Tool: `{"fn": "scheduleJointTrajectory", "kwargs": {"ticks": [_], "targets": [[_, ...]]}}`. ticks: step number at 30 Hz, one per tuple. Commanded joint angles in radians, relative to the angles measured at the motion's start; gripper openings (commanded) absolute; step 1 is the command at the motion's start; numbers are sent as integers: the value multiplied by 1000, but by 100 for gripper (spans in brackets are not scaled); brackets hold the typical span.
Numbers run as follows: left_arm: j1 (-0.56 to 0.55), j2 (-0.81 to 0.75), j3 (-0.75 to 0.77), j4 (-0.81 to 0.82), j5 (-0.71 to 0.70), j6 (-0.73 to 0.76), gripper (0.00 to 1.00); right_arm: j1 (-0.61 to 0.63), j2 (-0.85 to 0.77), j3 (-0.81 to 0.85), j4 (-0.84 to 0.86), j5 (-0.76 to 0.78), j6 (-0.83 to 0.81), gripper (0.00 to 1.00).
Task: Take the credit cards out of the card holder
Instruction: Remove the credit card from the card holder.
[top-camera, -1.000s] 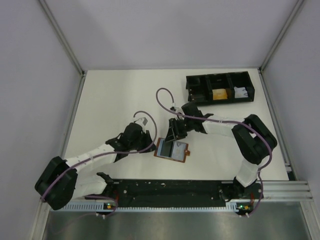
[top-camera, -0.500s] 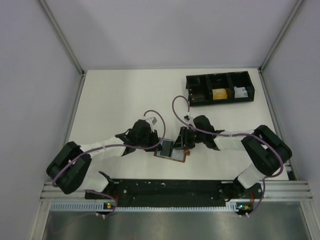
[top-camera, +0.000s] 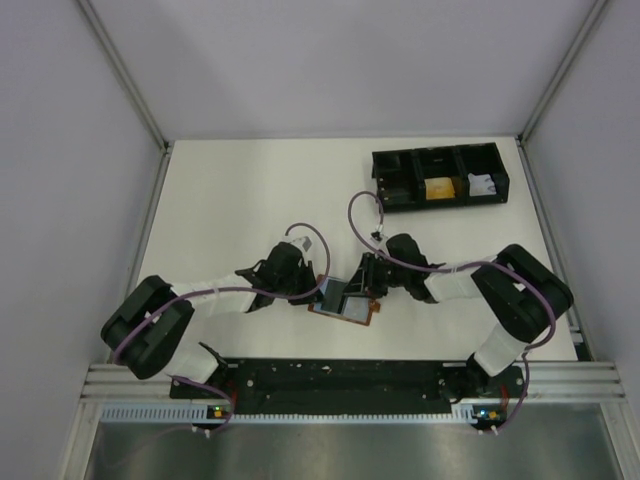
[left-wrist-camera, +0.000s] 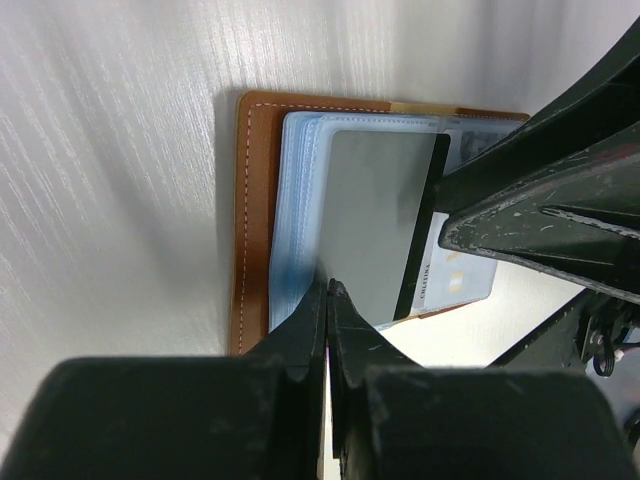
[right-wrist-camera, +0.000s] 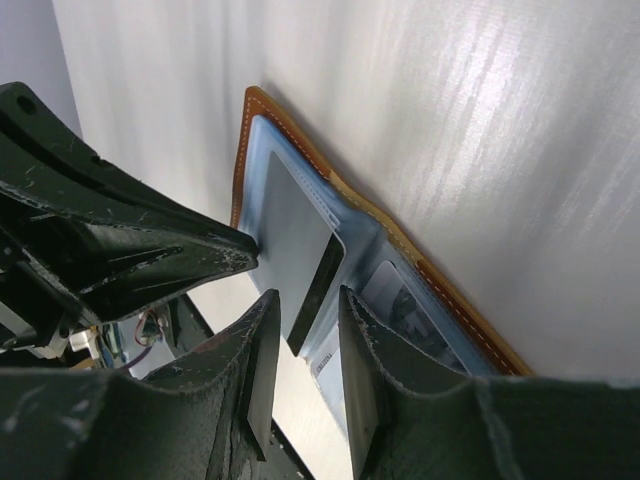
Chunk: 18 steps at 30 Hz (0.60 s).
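Arms edged in over card holder (left-wrist-camera: 255, 200) | L gripper (left-wrist-camera: 328, 290) clenched at grey card (left-wrist-camera: 375, 210) | R gripper (right-wrist-camera: 307, 292) parted astride it

The left arm (top-camera: 215, 297) and right arm (top-camera: 452, 287) are showing white links between bulky black joints, purple cables (top-camera: 350, 210) are looping alongside, and the matte black fingers (left-wrist-camera: 285, 368) are wearing pale scuffs.

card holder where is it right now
In the top view the card holder lies open at the near middle of the table, between the left gripper and the right gripper.
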Motion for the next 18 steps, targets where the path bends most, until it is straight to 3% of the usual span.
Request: {"fn": "scheduleJointTrajectory", "kwargs": {"ticks": [1,12,18], "targets": [[-3,13,-33,4,-48,-12,0,-5,20,-14,45,26,17,30],[-3,9,-44,7,-35,-19,0,-5,112,-32,226,-32,69,26],[-1,1,-50,-5,-49,-41,0,-19,137,-32,315,-66,70,9]]}}
